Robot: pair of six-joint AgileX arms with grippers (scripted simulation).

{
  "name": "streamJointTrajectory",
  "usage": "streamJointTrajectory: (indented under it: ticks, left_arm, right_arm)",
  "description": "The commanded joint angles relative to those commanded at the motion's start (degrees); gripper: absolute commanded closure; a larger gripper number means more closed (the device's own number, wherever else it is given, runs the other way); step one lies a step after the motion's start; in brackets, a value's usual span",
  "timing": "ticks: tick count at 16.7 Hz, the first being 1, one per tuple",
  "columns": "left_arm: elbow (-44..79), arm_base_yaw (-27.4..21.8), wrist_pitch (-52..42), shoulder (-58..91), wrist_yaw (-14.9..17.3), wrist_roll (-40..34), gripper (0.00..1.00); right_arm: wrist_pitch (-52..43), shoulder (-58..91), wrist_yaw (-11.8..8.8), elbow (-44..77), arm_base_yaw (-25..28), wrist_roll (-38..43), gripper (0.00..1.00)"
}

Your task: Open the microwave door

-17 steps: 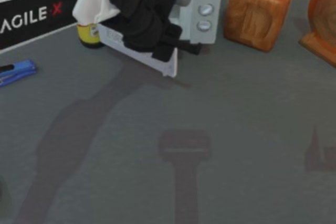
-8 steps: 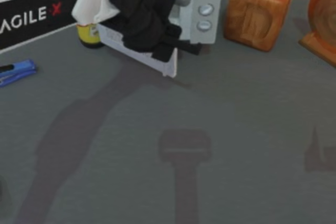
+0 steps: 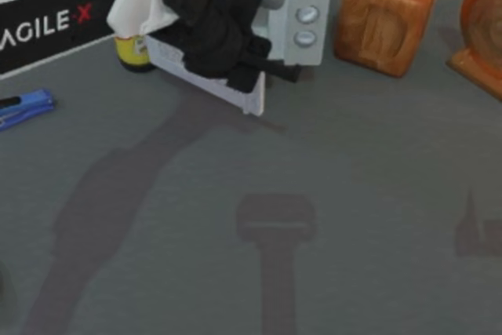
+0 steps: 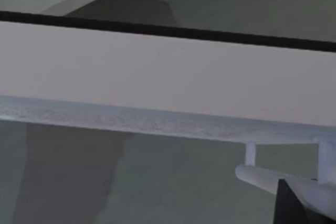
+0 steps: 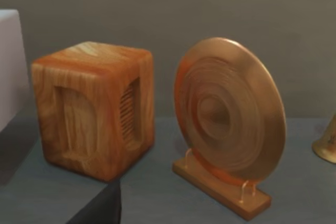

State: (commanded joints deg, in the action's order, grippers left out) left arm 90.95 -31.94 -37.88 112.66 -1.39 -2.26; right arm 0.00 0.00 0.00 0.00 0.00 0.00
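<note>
The white microwave (image 3: 302, 5) stands at the back of the table, its two grey knobs facing front. The microwave door (image 3: 227, 93) is swung partly out, its free edge pointing to the front right. My left arm reaches over the microwave, and my left gripper (image 3: 271, 72) sits at the door's free edge, shut on the thin handle. In the left wrist view the door (image 4: 157, 77) fills the frame, with the handle (image 4: 262, 176) against one dark fingertip (image 4: 291, 205). My right gripper (image 5: 102, 208) shows only in its own wrist view, far from the door.
An orange wooden block (image 3: 384, 9) stands right of the microwave, with a round wooden disc on a stand (image 3: 482, 29) beyond it. A yellow bottle (image 3: 133, 51) sits behind the door's hinge side. A blue tool (image 3: 23, 107) lies at the left, before my left arm's lettered link (image 3: 47, 5).
The left gripper and the door's free edge have shifted only very slightly. Nothing else has moved.
</note>
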Motion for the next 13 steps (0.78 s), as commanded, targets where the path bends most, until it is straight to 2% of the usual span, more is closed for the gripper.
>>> streamJointTrajectory:
  ticks: [3, 8, 13]
  left_arm:
    - [-0.2, -0.4, 0.0, 0.0, 0.6, -0.2, 1.0]
    - [-2.8, 1.0, 0.8, -2.0, 2.1, 3.6, 1.0]
    - [-2.9, 1.1, 0.8, -2.1, 2.2, 3.7, 1.0]
  right_arm:
    - [0.0, 0.0, 0.0, 0.0, 0.0, 0.0, 0.0]
    - [0.0, 0.0, 0.0, 0.0, 0.0, 0.0, 0.0]
    - [0.0, 0.0, 0.0, 0.0, 0.0, 0.0, 0.0]
